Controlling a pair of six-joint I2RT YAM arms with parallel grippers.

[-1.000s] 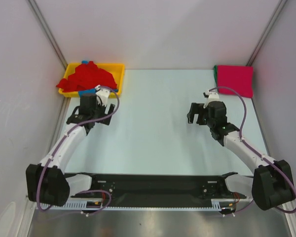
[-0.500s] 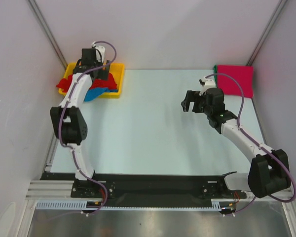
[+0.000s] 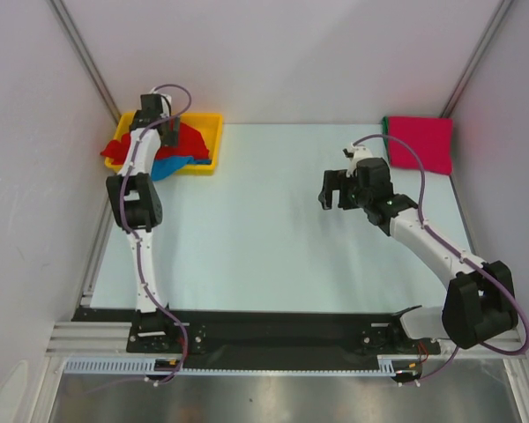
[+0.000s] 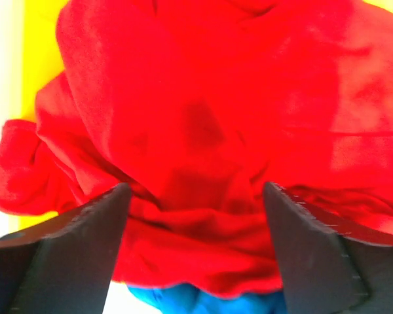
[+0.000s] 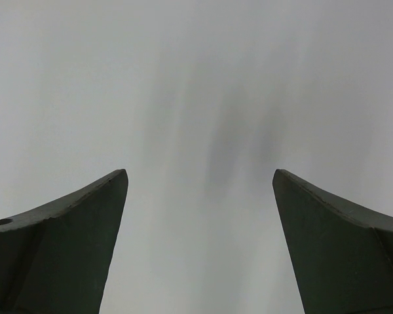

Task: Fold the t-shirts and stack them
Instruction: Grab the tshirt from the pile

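Hovering from above over the yellow tray (image 3: 213, 123) in the far-left corner of the counter (image 3: 264, 238), the left tool (image 3: 161, 130) hangs above the red t-shirt (image 3: 190, 141) and blue t-shirt (image 3: 164, 166), with the magenta-pink t-shirt (image 3: 420, 144) folded far right, then the left wrist view shows its jaws wide over red cloth, and the right wrist view shows the right tool (image 5: 200, 180) wide over the counter.

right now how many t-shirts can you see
4. A red shirt and a blue shirt under it lie heaped in the yellow tray, far left. A folded magenta shirt sits far right, a green edge of another along its left side. The heap may hide more.
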